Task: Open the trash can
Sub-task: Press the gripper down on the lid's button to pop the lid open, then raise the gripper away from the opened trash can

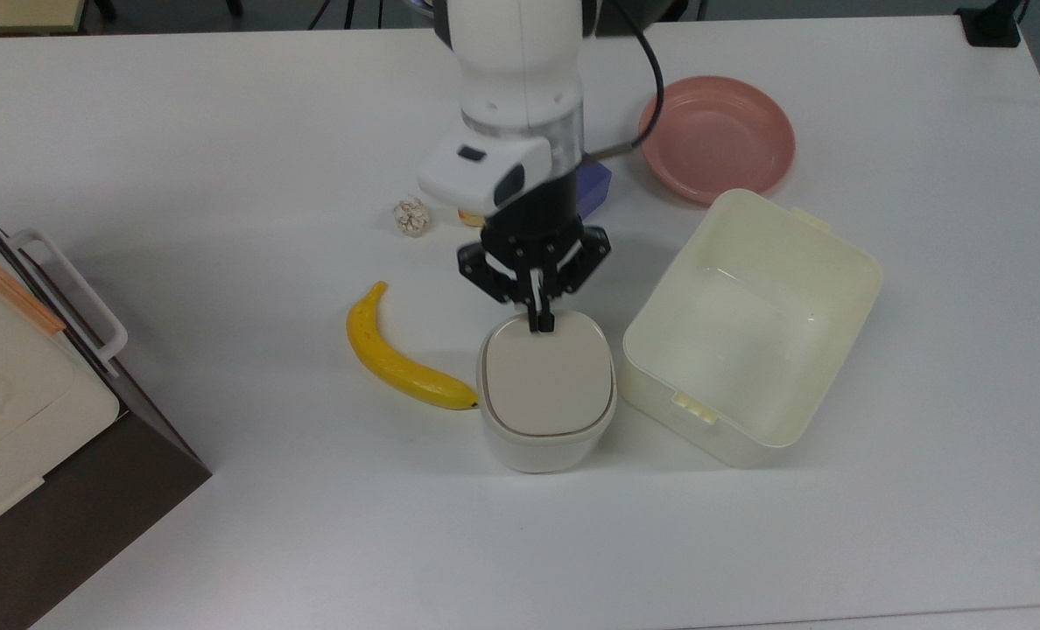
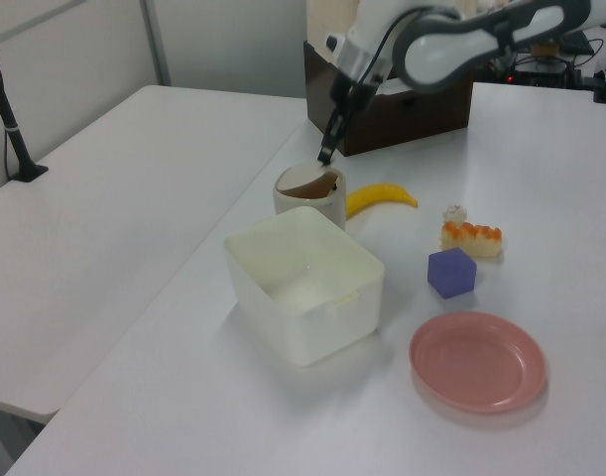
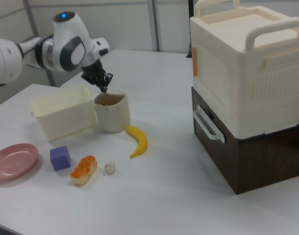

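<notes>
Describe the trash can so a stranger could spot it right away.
On the white table, find the big cream tub. The trash can sits beside it, between tub and banana: smaller, white, rounded, and the only container with a lid.

One trash can point(image 1: 546, 385), tub point(image 1: 748, 328), banana point(image 1: 393, 350), plate point(image 1: 717, 136), perhaps one purple block point(image 2: 451, 273).

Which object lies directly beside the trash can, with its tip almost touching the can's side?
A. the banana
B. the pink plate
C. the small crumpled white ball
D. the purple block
A: in the top view the banana ends right at the side of the trash can, on the top view's left, while the other three objects lie farther back on the table.
</notes>
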Available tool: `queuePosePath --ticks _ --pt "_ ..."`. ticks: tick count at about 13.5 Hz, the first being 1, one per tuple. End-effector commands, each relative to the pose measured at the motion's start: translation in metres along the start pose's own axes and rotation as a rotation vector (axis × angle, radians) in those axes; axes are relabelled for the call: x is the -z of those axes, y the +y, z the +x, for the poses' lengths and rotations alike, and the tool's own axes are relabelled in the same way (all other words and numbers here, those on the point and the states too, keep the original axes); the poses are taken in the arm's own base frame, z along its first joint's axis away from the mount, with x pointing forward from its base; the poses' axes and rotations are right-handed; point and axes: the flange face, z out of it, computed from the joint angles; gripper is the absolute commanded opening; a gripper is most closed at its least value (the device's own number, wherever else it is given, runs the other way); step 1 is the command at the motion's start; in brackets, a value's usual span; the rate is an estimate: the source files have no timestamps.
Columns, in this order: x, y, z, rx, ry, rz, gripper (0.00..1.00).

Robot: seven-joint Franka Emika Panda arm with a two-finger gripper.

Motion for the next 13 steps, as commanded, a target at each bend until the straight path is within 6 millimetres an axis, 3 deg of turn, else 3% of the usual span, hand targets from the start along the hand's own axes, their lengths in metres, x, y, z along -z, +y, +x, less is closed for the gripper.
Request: queuePosePath --ticks 1,3,4,7,13 --pt "0.061 0.028 -0.019 -0.056 -0.116 -0.016 0.33" --pt "0.089 0.041 -0.035 -0.082 -0.212 -0.021 0.7" --pt "0.099 0.053 -0.042 -0.103 -0.251 -0.029 0.97" --pt "0.126 0.067 -0.055 -0.115 -0.305 -0.041 1.0" --pt "0.146 0.07 -0.078 -0.135 -0.358 -0.043 1.0"
